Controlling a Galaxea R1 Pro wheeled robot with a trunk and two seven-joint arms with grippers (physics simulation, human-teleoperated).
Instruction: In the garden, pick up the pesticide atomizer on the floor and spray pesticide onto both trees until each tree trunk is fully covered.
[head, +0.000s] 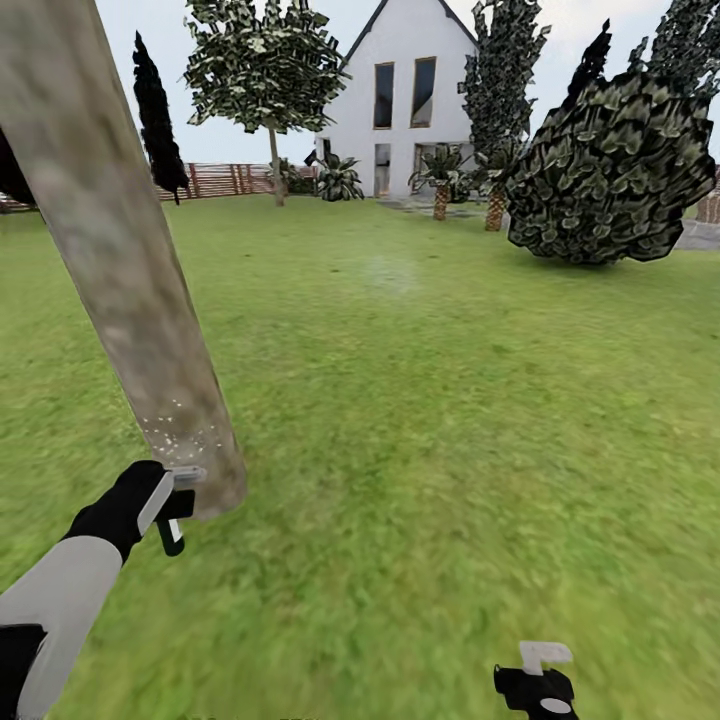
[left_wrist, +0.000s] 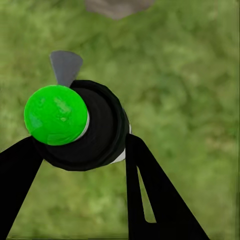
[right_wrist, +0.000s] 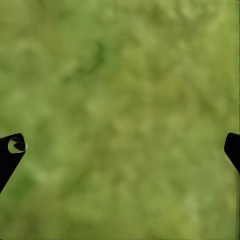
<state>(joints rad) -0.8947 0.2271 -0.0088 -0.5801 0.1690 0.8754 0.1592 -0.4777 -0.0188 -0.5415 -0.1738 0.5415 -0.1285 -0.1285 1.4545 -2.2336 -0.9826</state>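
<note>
A thick grey-brown tree trunk (head: 120, 270) slants across the left of the head view, its base (left_wrist: 117, 6) meeting the lawn. White spray specks (head: 185, 432) dot the bark low down. My left gripper (head: 172, 505) is right beside the trunk's foot, shut on the pesticide atomizer (left_wrist: 100, 135), a round black bottle with a bright green top and a grey nozzle (left_wrist: 65, 65). The black fingers (left_wrist: 150, 190) press its sides. My right gripper (head: 540, 672) hangs low over the grass, open and holding nothing (right_wrist: 122, 146).
Green lawn (head: 430, 400) stretches ahead. A large dark bush (head: 610, 170) stands at the right, and a white house (head: 410, 110) at the back. Another tree (head: 270, 70) grows far off by the brown slatted fence (head: 225, 180), with palm-like plants (head: 440, 180) near the house.
</note>
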